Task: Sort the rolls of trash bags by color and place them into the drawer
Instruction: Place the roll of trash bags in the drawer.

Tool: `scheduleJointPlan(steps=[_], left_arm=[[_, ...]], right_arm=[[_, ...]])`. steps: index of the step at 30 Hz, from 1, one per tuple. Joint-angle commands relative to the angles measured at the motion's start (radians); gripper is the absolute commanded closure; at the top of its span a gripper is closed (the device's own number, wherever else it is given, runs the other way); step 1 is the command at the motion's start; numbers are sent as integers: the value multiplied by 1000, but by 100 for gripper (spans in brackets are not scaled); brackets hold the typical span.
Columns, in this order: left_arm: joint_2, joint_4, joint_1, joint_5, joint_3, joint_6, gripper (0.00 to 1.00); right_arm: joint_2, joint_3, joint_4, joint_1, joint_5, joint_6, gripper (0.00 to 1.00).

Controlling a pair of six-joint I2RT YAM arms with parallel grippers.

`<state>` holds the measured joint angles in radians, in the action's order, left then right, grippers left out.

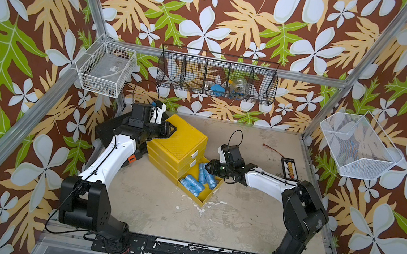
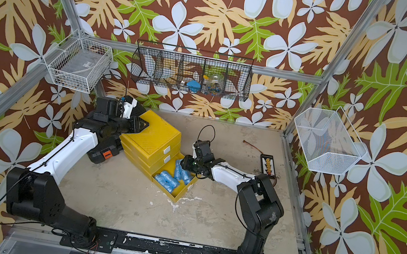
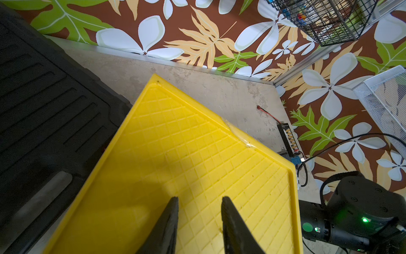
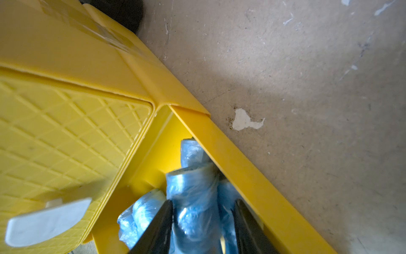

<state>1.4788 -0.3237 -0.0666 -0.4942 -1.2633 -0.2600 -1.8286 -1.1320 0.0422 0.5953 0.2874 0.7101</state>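
The right gripper (image 4: 203,201) has its jaws apart, astride a light-blue roll (image 4: 193,187) at the lower middle of the right wrist view. The roll's plastic is crinkly and glossy, and a sliver of gap shows between it and one finger. More blue rolls (image 1: 191,183) lie packed beside it, some lengthwise and some crosswise. All sit in the open bottom drawer (image 1: 211,194) of the yellow chest (image 1: 181,138), at the centre of both top views. Every roll in view is blue. The two upper drawers are closed, with white tab handles (image 1: 194,155). The right arm comes in low from the right of the frame, forearm nearly level, wrist dipped into the drawer.

The left gripper (image 3: 199,198) shows a narrow gap with nothing in it, its tips at the chest's grid-patterned top. That arm stretches up from the lower left. A black tool case (image 3: 44,99) lies beside the chest on the counter (image 1: 156,203).
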Motion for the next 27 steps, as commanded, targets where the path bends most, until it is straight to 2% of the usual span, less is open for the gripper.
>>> scheduleJointPlan(steps=[1, 5, 8, 11, 15, 22, 27], left_arm=[[3, -47, 1, 11, -5, 1, 63], [3, -51, 1, 11, -10, 2, 63], [4, -51, 1, 10, -10, -1, 63], [3, -49, 1, 10, -9, -2, 63], [4, -46, 1, 8, -4, -5, 63], [4, -45, 1, 8, -4, -4, 63], [3, -45, 1, 9, -2, -4, 63]], right_arm=[[24, -22, -11, 6, 38, -17, 49], [75, -36, 3, 11, 31, -25, 47], [109, -32, 13, 11, 31, -30, 52], [120, -20, 23, 9, 35, -32, 62], [108, 31, -27, 12, 82, -10, 85], [14, 53, -51, 18, 110, 4, 87], [-47, 33, -34, 19, 65, 7, 86]])
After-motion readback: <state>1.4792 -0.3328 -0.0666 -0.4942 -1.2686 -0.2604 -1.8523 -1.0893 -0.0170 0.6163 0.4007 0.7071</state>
